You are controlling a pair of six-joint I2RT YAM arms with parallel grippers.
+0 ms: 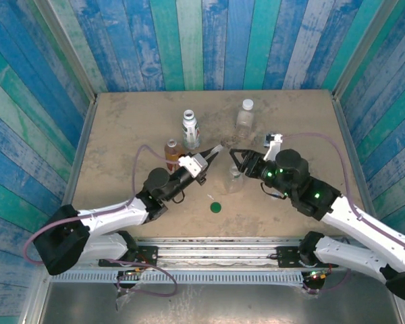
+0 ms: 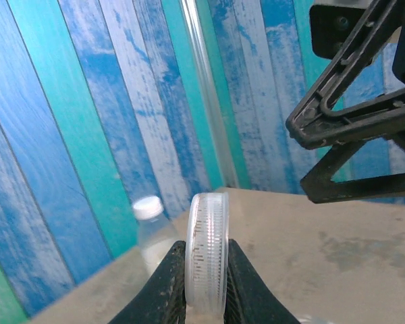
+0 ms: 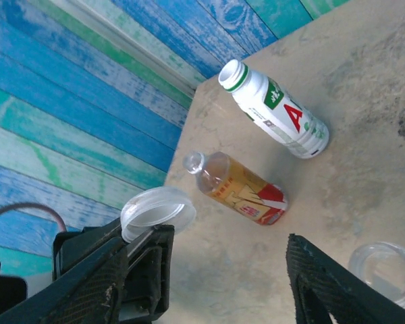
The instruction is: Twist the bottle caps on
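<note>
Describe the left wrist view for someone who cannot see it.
Two black fingers pinch a white ribbed bottle cap on edge at the bottom. Behind it is a clear capped bottle on a tan table, against blue and teal planks; the other arm's open fingers jut in from the upper right.

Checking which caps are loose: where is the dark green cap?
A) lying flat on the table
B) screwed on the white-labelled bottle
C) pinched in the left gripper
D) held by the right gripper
A: the dark green cap lies flat on the table with nothing touching it, while the left gripper pinches a pale cap.
</note>
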